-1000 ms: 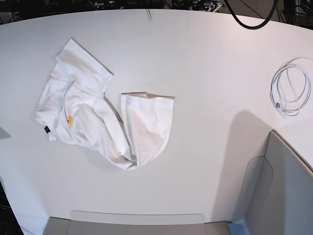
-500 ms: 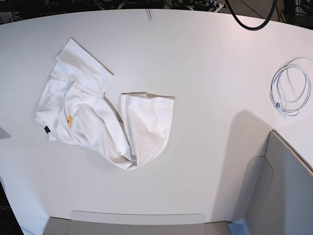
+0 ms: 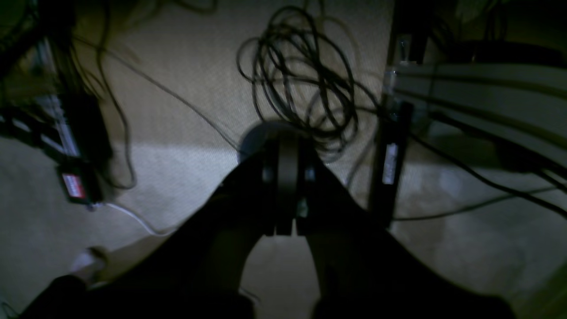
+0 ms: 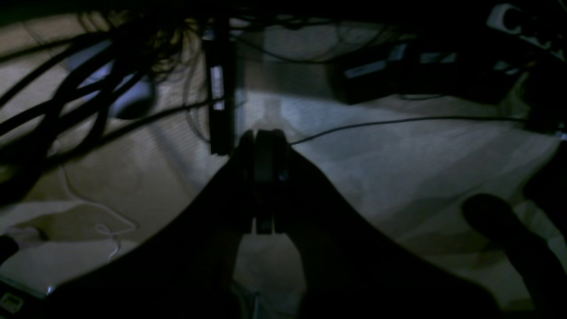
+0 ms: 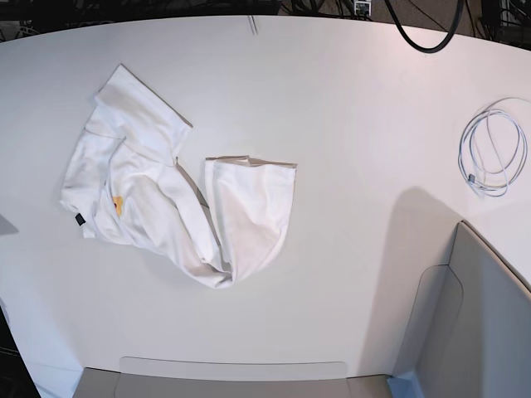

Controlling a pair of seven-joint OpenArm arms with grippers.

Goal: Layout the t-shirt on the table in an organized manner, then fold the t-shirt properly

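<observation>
Left wrist view: left end effector (image 3: 285, 186) clenched, empty, over floor cables. Right wrist view: right end effector (image 4: 264, 181) clenched too, nothing held. Base view: t-shirt (image 5: 170, 195) crumpled w/ reverse out on worktop (image 5: 357, 166), left side. Layout not begun; next needs arms over shirt, opening to grab.

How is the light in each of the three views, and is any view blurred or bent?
Base view: bright and even, the table edge bowed by the lens, the t-shirt sharp, a soft shadow at right. Left wrist view: very dark and soft, the shut left pincer a silhouette. Right wrist view: equally dim, the right pincer barely outlined.
</observation>
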